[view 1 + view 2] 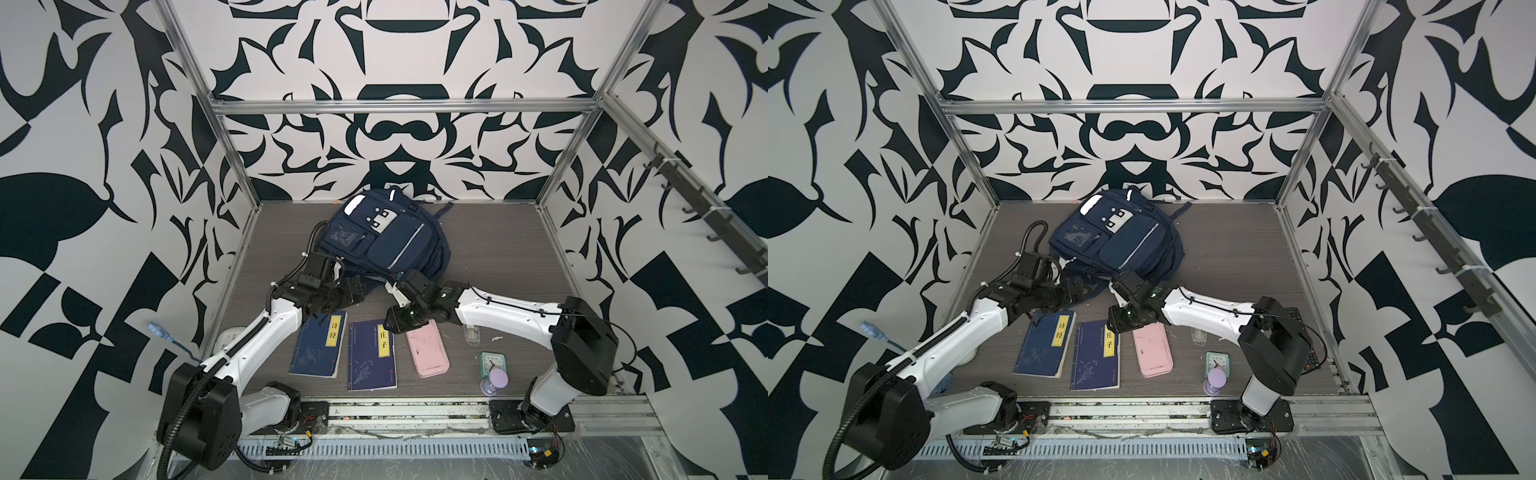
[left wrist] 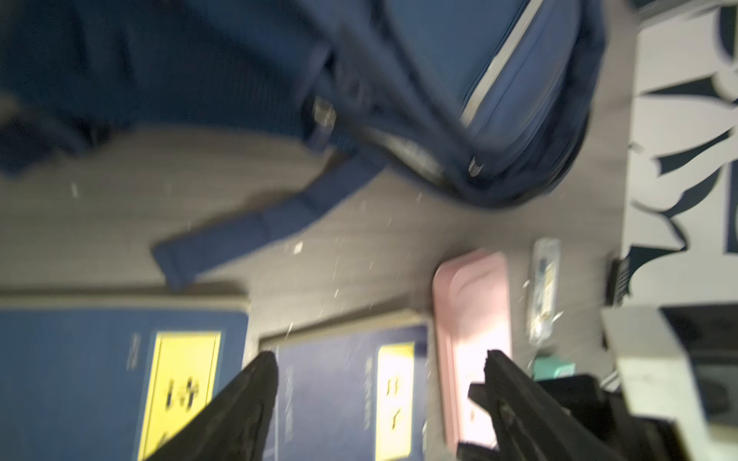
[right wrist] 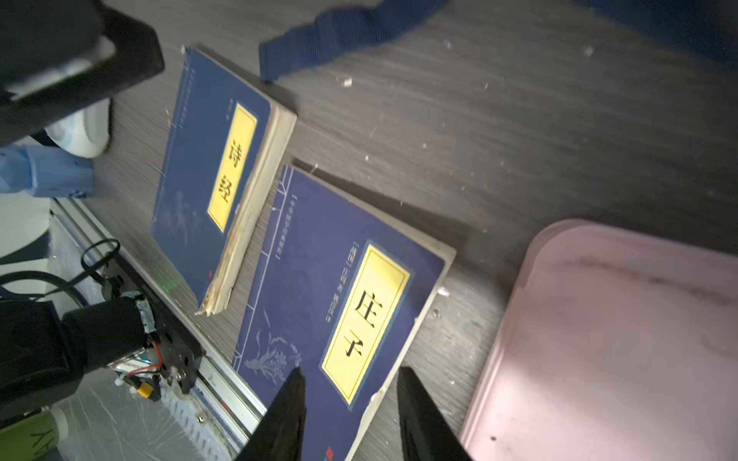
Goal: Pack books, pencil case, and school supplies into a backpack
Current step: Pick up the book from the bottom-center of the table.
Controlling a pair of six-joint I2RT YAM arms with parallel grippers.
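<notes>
While both books, the case (image 1: 427, 349) and the packet (image 1: 471, 332) are lying in a near row outside it, the backpack (image 1: 386, 241) is resting flat at the far centre. The left gripper (image 2: 379, 359) is hovering by its near edge, jaws spread wide and empty. The right gripper (image 3: 349, 371) is hanging over the right book (image 1: 371, 355), beside the case, jaws parted and pinching nothing. The left book (image 1: 316, 349) is lying just apart. Both books are probably light and floppy, so a pinch along one edge is advisable. The case is appearing stiff and smooth, best gripped across its narrow width.
</notes>
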